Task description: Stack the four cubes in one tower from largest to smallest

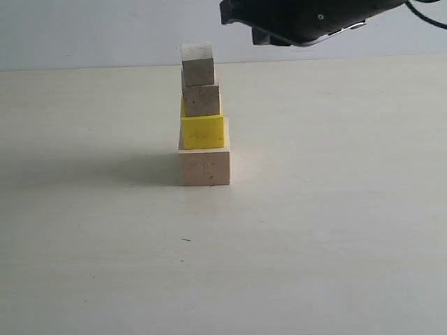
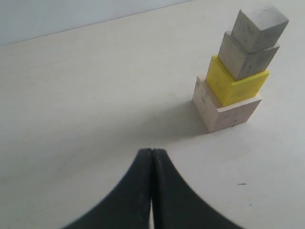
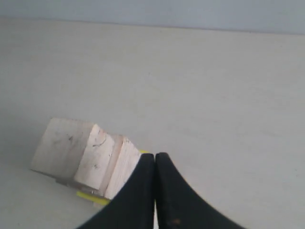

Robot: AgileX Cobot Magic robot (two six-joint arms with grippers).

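**Item 1. Tower** (image 1: 203,118): four cubes in one column, standing upright on the surface (image 1: 321,223).
- Base: large cube (image 1: 204,167), pale bare wood, resting flat on the surface.
- Second: yellow cube (image 1: 203,131), bright yellow, on the large cube. A narrow margin of the base's top shows beside it.
- Third: medium cube (image 1: 202,100), wood, on the yellow cube and turned slightly off its edges.
- Top: small cube (image 1: 198,66), wood, on the medium cube and set a little toward one side.

**Item 2. Right arm** (image 1: 307,17): a dark body in the exterior view, held higher than the tower's top and off to its right, apart from it. A cable trails off at the frame's edge.

**Item 3. Right tool** (image 3: 155,155): jaws pressed fully together with nothing between them. Its wrist view looks steeply down on the tower, whose cube tops appear just beside the tips. Whether they touch cannot be told from that view.

**Item 4. Left tool** (image 2: 152,151): jaws fully together and gripping nothing, poised over bare surface. The tower stands well apart from the tips, and all four levels show in this wrist view. The left arm itself does not show in the exterior view.

**Item 5. Surface**: pale and matt, carrying the tower. A shadow falls to the tower's left in the exterior view.
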